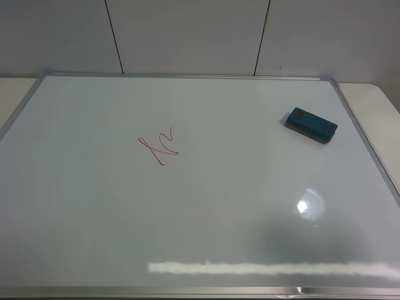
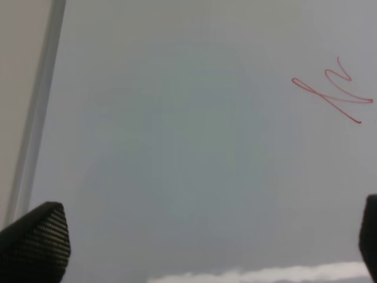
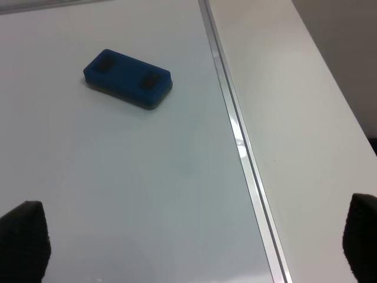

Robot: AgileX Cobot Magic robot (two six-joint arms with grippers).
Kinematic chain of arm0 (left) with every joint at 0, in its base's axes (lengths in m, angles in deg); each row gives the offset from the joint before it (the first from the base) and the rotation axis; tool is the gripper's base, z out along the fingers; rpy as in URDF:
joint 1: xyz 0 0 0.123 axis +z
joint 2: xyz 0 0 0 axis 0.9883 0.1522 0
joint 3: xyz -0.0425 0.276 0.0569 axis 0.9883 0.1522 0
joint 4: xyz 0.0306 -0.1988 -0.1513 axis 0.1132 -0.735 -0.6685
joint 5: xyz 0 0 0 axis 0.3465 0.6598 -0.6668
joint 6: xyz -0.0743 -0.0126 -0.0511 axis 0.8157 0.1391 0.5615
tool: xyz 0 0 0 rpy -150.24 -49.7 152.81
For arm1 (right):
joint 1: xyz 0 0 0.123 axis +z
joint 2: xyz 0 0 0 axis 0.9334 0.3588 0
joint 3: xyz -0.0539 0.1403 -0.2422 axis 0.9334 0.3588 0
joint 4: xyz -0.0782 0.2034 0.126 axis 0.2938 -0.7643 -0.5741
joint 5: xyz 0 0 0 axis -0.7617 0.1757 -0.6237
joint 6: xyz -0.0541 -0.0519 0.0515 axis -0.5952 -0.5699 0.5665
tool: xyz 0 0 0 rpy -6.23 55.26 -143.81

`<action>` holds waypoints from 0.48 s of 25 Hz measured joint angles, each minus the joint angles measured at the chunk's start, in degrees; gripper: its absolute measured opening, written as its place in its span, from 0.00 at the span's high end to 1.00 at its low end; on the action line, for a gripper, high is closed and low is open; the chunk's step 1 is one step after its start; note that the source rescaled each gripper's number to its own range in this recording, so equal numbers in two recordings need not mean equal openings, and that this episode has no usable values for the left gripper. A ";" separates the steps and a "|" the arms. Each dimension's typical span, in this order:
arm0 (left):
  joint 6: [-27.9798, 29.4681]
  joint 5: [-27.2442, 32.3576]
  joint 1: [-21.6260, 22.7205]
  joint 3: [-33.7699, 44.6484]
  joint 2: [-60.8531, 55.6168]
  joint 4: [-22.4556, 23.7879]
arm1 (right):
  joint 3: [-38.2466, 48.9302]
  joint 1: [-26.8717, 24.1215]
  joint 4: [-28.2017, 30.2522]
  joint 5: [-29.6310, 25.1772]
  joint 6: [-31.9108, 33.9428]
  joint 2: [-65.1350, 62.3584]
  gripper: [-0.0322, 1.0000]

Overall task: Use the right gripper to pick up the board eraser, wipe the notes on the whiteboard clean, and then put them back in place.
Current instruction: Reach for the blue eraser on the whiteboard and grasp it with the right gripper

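Exterior high: board eraser (image 1: pixel 310 123) lies on whiteboard (image 1: pixel 200 219); notes (image 1: pixel 158 148) unwiped.

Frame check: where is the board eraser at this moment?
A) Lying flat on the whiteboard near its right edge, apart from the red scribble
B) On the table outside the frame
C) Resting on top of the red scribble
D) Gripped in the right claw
A: the board eraser lies flat on the whiteboard by its far right corner, well apart from the notes, and the open right claw is clear of it.
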 joint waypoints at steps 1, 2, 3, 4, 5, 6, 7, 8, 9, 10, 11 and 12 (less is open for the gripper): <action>0.00 0.00 0.00 0.00 0.00 0.00 | 0.00 0.00 0.00 0.00 0.00 0.00 0.00; 0.00 0.00 0.00 0.00 0.00 0.00 | 0.00 0.00 0.00 0.00 0.00 0.00 0.00; 0.00 0.00 0.00 0.00 0.00 0.00 | 0.00 0.00 0.00 0.00 0.05 0.00 0.00; 0.00 0.00 0.00 0.00 0.00 0.00 | 0.00 0.00 0.00 0.00 0.05 0.00 0.00; 0.00 0.00 0.00 0.00 0.00 0.00 | 0.00 0.00 0.00 0.00 0.05 0.00 0.00; 0.00 0.00 0.00 0.00 0.00 0.00 | 0.00 0.00 0.00 0.00 0.05 0.00 0.00; 0.00 0.00 0.00 0.00 0.00 0.00 | 0.00 0.00 0.00 0.00 0.05 0.00 0.00; 0.00 0.00 0.00 0.00 0.00 0.00 | 0.00 0.00 0.00 0.00 0.05 0.00 0.00; 0.00 0.00 0.00 0.00 0.00 0.00 | 0.00 0.00 0.00 0.00 0.05 0.00 0.00; 0.00 0.00 0.00 0.00 0.00 0.00 | 0.00 0.00 0.00 0.00 0.05 0.00 0.00; 0.00 0.00 0.00 0.00 0.00 0.00 | 0.00 0.00 0.00 0.00 0.05 0.00 0.00; 0.00 0.00 0.00 0.00 0.00 0.00 | 0.00 0.00 0.00 0.00 0.05 0.00 0.00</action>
